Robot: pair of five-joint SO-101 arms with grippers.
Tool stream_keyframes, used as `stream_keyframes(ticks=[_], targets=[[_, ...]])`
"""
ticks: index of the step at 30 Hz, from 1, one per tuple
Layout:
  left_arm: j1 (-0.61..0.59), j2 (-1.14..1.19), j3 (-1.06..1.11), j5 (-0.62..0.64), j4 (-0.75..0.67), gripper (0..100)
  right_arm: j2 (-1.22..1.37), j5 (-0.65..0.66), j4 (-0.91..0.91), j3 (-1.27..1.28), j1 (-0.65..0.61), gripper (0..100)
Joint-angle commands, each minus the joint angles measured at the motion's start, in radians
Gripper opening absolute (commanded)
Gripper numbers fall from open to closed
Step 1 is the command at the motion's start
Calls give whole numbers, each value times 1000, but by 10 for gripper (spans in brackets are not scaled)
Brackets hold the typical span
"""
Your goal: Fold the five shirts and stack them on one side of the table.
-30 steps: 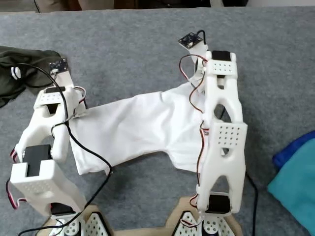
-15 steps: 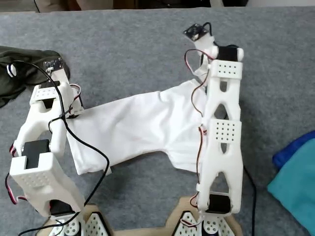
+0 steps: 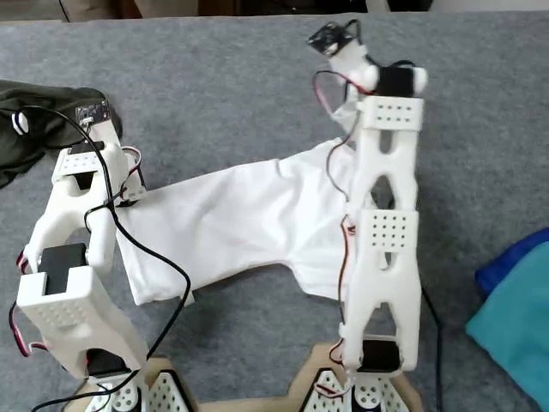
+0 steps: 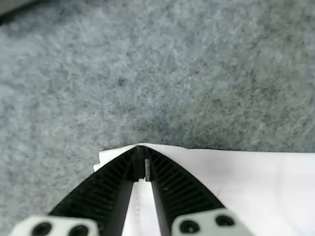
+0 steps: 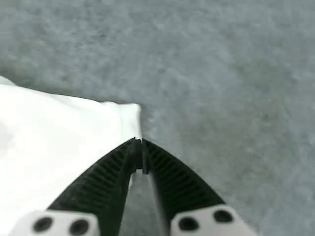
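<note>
The left end effector (image 4: 141, 164) and right end effector (image 5: 139, 157) clench the white shirt (image 3: 249, 223) by its edges; such shallow bites may slip under tension.

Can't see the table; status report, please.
Left gripper shut on white shirt edge. Right gripper shut on its corner. Dark green garment, blue garments aside.

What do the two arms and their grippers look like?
The left arm and the right arm are white plastic shells with hole-grid panels, black motors and thin red wiring; a black cable trails over the left one. The left gripper and right gripper have black ribbed fingers on white bases.
</note>
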Motion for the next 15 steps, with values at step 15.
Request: stream_keyframes(ticks=[15], targets=[[-40,4,-6,-6,-34,19,-272,-118,-71,559,-120,5]])
